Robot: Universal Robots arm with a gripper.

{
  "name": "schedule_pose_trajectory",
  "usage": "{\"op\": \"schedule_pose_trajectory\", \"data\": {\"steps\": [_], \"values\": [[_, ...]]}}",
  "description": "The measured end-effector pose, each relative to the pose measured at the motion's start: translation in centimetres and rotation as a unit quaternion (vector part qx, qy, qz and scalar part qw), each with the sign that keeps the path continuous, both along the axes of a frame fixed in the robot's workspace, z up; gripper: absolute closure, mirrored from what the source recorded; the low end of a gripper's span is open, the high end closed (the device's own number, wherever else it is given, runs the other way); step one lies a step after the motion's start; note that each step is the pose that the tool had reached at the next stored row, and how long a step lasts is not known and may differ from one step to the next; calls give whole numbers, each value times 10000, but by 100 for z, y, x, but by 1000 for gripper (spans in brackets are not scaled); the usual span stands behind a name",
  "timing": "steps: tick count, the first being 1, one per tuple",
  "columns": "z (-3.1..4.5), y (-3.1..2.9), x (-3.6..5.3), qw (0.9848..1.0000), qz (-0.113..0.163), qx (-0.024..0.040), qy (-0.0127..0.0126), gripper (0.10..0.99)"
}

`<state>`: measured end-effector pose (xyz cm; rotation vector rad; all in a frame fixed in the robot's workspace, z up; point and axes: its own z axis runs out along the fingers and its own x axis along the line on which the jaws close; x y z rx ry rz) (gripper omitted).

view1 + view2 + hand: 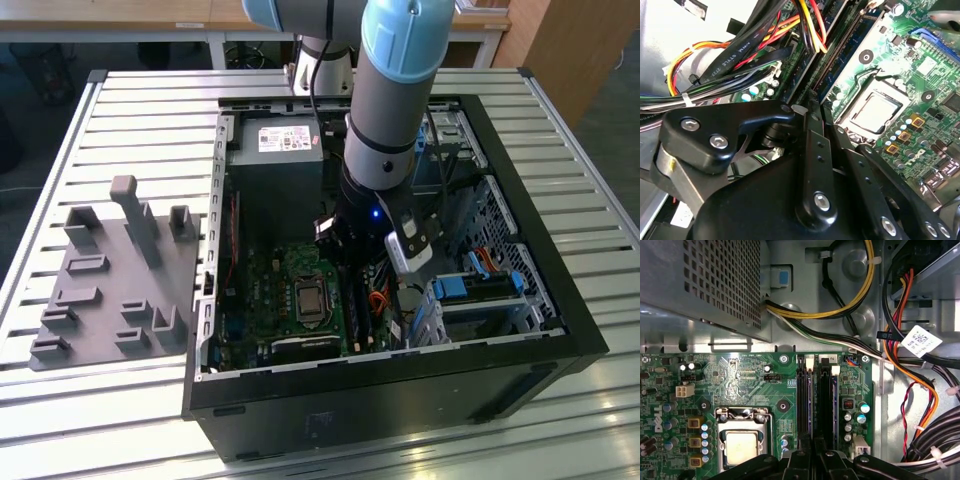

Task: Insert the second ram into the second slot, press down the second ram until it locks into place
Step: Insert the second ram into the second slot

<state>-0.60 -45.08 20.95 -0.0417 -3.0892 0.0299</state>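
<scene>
The gripper [799,107] was down inside the computer case [400,390]. In the second wrist view its two black fingers were drawn together until the tips met, a narrow, closed stance. That suits pushing on a thin edge better than grasping, though I could not tell whether anything was pinched between the tips.

Just beyond the tips ran the second ram [837,50]. It was a dark blue stick seen edge-on, standing upright in its long black slot on the motherboard [740,380] with the gripper in line above it. It appeared to be already in the slot, but whether the end latches had locked could not be told.

Beside the slots lay the processor socket [740,442], with its metal frame closed flat and well below the stick's top edge. A bundle of cables [740,55], black, red, yellow and orange, passed close to the fingers on the other side. White ties held them back, probably to keep them out of the slots.

Reading the exterior view as a clock face centred on the case, the arm [385,120] came in from twelve o'clock. It dropped nearly straight down, so any push would go down into the slot. The power supply [275,150] sat at eleven o'clock and a drive cage [480,290] with blue parts at four. At nine o'clock, apart from the case, a grey fixture tray [100,290] rested on the ribbed metal table [100,420].
</scene>
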Motion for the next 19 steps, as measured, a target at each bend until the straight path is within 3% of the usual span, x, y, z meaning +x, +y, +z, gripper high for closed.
{"op": "schedule_pose_trajectory", "data": {"steps": [3,4,9,16,19], "values": [[0,0,0,10000,0,0,0,882],[-1,0,0,10000,0,0,0,816],[22,0,0,10000,0,-1,0,816],[144,0,0,10000,0,-6,0,816],[162,0,0,10000,0,-5,0,827]]}}
